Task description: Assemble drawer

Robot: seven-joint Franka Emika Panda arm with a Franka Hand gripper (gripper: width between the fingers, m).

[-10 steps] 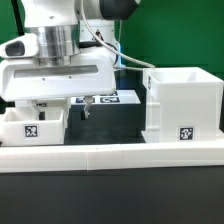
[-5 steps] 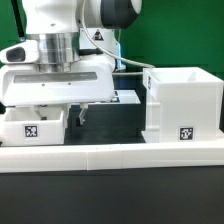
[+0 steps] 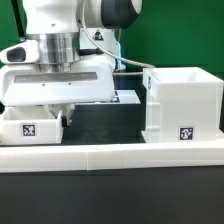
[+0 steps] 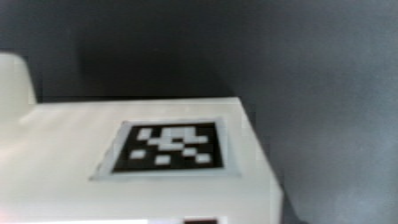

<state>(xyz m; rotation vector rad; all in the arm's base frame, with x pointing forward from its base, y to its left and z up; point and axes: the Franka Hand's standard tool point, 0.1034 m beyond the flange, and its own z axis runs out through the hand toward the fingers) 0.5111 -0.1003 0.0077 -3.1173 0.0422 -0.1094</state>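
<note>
On exterior view's left, gripper low over small tagged tray, fingers nearly shut on its right wall tbh. Tall housing upright, well apart right.

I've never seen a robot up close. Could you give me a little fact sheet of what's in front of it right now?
small tray: white, tagged, at the exterior view's left
housing: tall white box, open at the top, at the exterior view's right, apart from the small tray
hand: low over the small tray; nearly shut on its right wall
wrist view: close on a black-and-white tag on a white surface
border wall: long, low, white, along the front
backdrop: green
</note>
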